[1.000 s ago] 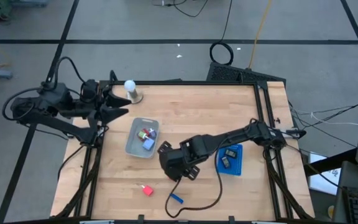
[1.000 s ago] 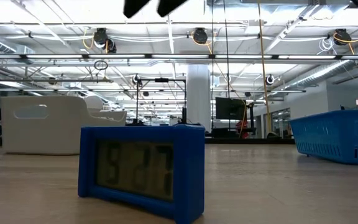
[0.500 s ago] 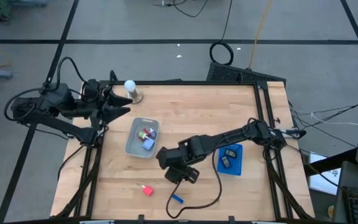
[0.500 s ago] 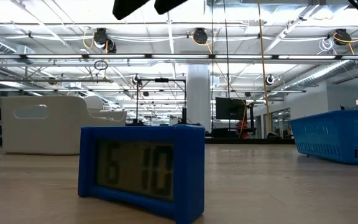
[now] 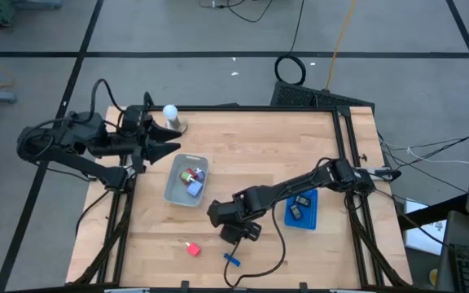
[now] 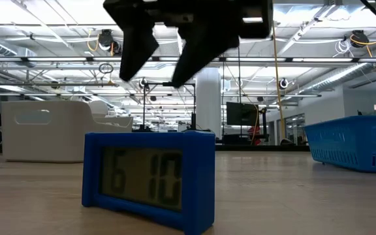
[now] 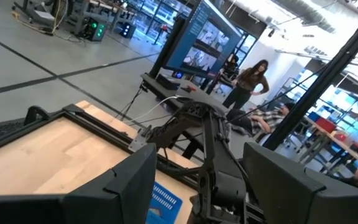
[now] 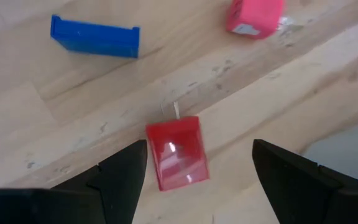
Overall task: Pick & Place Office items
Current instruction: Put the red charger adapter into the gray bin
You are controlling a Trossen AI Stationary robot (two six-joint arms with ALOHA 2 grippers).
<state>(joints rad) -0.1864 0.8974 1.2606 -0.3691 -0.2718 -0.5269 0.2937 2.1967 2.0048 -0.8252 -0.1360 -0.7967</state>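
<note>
Between right gripper (image 8: 191, 171) fingers, red block (image 8: 176, 151)

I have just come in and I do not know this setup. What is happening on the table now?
The robot is sorting small office items into trays. The right claw is open and hovers over a small red item on the wood, not touching it yet. A blue item and a pink-red item lie loose nearby. The grey tray already holds a few items, the blue tray two dark ones. The left claw waits near the table's far left corner.
</note>
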